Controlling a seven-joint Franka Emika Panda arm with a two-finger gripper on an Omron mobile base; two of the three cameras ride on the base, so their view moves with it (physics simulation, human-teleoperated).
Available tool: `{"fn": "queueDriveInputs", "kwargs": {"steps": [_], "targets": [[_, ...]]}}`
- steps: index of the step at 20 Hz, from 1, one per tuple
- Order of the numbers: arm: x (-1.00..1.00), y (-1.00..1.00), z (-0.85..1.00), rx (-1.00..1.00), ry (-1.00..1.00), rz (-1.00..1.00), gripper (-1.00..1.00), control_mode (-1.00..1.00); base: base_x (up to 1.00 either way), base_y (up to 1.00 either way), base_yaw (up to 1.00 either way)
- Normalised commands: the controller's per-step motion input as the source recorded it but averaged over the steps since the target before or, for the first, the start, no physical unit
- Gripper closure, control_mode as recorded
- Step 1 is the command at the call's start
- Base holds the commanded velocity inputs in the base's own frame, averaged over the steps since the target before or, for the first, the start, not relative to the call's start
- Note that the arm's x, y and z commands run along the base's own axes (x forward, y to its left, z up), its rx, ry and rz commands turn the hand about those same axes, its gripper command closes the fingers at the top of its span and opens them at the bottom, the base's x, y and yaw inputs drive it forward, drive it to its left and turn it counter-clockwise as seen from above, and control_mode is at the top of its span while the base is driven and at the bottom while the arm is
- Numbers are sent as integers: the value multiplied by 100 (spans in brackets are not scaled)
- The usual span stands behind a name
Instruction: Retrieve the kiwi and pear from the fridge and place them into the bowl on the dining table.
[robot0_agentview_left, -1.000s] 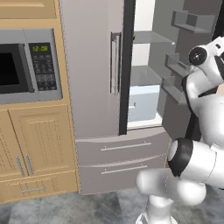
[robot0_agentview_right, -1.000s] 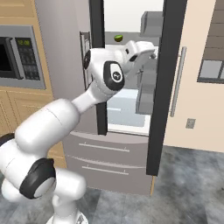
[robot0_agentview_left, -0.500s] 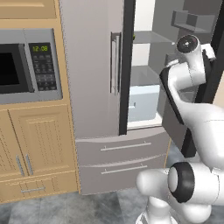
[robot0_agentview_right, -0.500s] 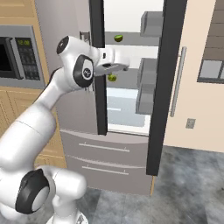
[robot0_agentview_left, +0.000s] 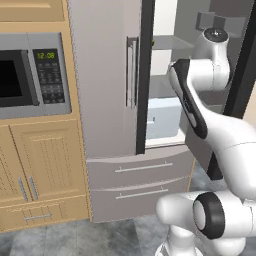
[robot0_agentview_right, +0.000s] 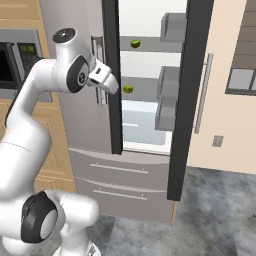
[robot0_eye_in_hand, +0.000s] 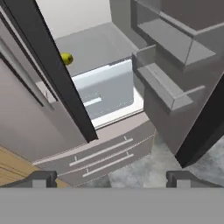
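The fridge (robot0_agentview_right: 120, 175) stands with its right door (robot0_agentview_right: 196, 100) swung open and its left door (robot0_agentview_left: 105, 75) shut. A darker green fruit (robot0_agentview_right: 135, 43), likely the kiwi, lies on the upper shelf. On the shelf below lies a yellow-green fruit (robot0_agentview_right: 128, 89), likely the pear (robot0_eye_in_hand: 66, 58), half hidden by the black door edge in the hand view. My gripper (robot0_agentview_right: 111, 86) hangs open and empty in front of the left door's edge, just left of the pear and outside the fridge; the hand view shows its tips (robot0_eye_in_hand: 111, 179) wide apart. The bowl and dining table are out of view.
A pale drawer (robot0_eye_in_hand: 105, 89) sits under the lower shelf. Grey door bins (robot0_eye_in_hand: 168, 85) line the open door. Two freezer drawers (robot0_agentview_left: 140, 182) are below. A built-in microwave (robot0_agentview_left: 30, 75) and wood cabinets (robot0_agentview_left: 45, 170) stand to the left, grey floor (robot0_agentview_right: 215, 215) to the right.
My arm has swung left and moved the hand away from the open right door to the left door's edge. The jaws stayed open and empty. Both fruits lie where they were.
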Motion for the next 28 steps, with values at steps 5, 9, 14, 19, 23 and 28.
{"fn": "queueDriveInputs", "kwargs": {"steps": [5, 9, 14, 19, 23, 28], "targets": [[-4, 74, -19, 27, -8, 6, -100, -100, 0, 0, 0], [9, 49, -4, 1, -12, 10, -100, -100, 0, 0, 0], [54, 40, 0, -1, -5, 12, -100, -100, 0, 0, 0], [78, 30, 0, -2, 3, 8, -100, -100, 0, 0, 0], [86, 25, 0, -3, 1, 5, -100, -100, 0, 0, 0], [40, 5, 0, -6, -7, 0, -100, -100, 0, 0, 0]]}}
